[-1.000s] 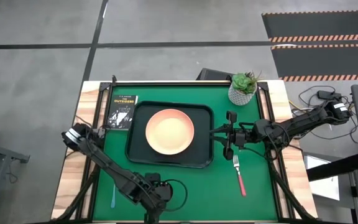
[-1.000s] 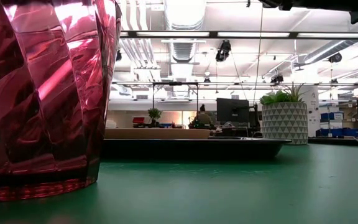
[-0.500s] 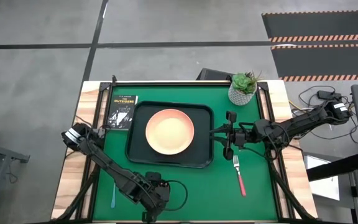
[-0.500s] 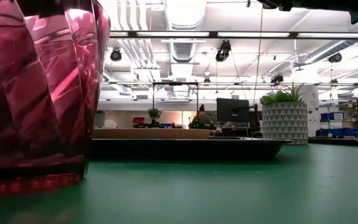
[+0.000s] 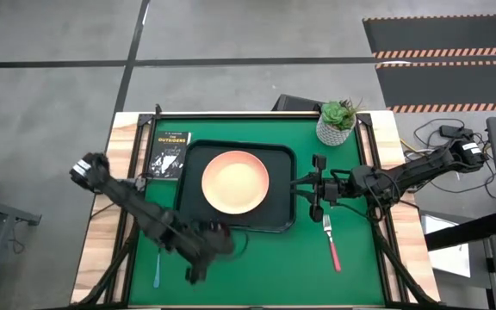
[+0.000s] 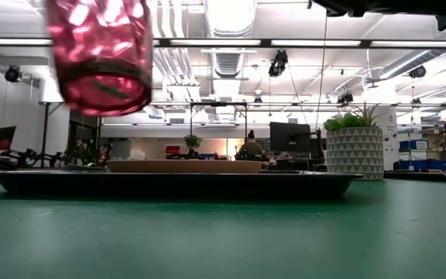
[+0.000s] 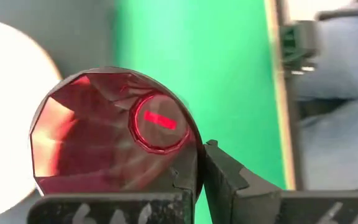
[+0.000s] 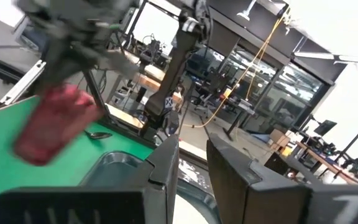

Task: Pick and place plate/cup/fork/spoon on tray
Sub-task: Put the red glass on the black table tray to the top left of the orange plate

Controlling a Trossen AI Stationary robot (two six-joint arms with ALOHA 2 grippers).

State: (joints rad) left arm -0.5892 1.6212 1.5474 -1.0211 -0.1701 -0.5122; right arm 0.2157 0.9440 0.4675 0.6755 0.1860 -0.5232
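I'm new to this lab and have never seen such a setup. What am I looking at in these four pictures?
Two dark robot arms work at a green table. One picture looks straight down from above, one looks level across the tabletop, and two come from cameras on the arms' wrists.

On the table lies a black tray with an orange plate on it. Off the tray lie a pink-handled fork and a blue-handled spoon. A book and a potted plant sit at the far side.

The left pincer is shut on a dark red cup, lifted clear of the table. The right pincer waits beside the tray's right edge, holding nothing.
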